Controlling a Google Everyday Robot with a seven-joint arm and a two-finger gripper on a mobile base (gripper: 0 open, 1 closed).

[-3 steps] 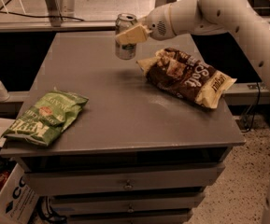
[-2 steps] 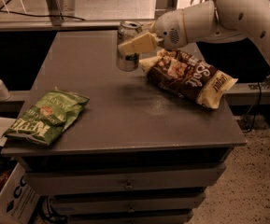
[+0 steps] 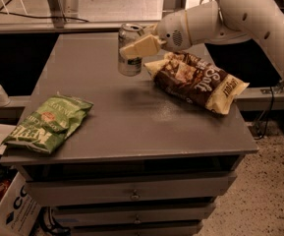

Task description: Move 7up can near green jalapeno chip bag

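Soda can (image 3: 129, 65), a small shiny metal cylinder, is upright over the back of the flat grey surface (image 3: 131, 132), well apart from the crinkled green chip bag (image 3: 48, 123). The hand (image 3: 131, 45) grips its upper part with cream fingers (image 3: 141, 45), just beside a glossy brown bag (image 3: 198, 80).

7up can (image 3: 128, 65) is shiny bare metal, with the hand (image 3: 130, 47) clamped round it. Its fingers (image 3: 140, 45) look like matt cream plastic, and the arm (image 3: 240, 9) shell is smooth white plastic. The tabletop (image 3: 131, 117) is matt grey, slightly scuffed near the can. The green jalapeno chip bag (image 3: 48, 122) is crinkly film, and the brown snack bag (image 3: 195, 80) beside the can is glossier.
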